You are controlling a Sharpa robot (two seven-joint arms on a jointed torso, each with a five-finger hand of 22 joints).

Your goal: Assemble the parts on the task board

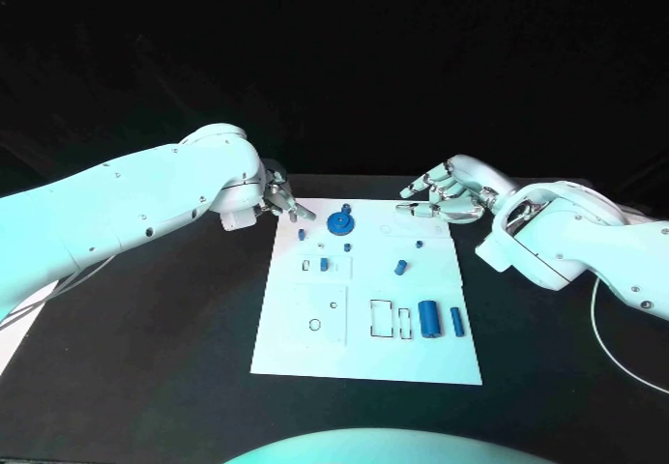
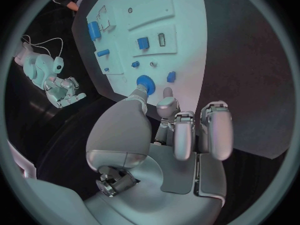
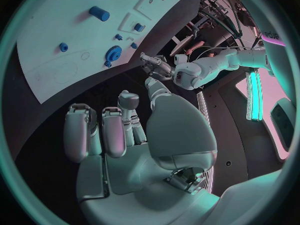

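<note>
Black table [image 1: 154,319], white task board [image 1: 365,362] at centre with blue parts [image 1: 429,318] scattered on it, left hand [image 1: 275,201] empty, fingers apart beside far-left corner, right hand [image 1: 444,191] likewise beyond far-right corner.

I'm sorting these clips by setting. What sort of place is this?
Probably a robotics lab test bench: a black table carries only a white task board with outlined slots and small blue parts, and two white arms hold their silver hands, left hand and right hand, at its far edge.
</note>
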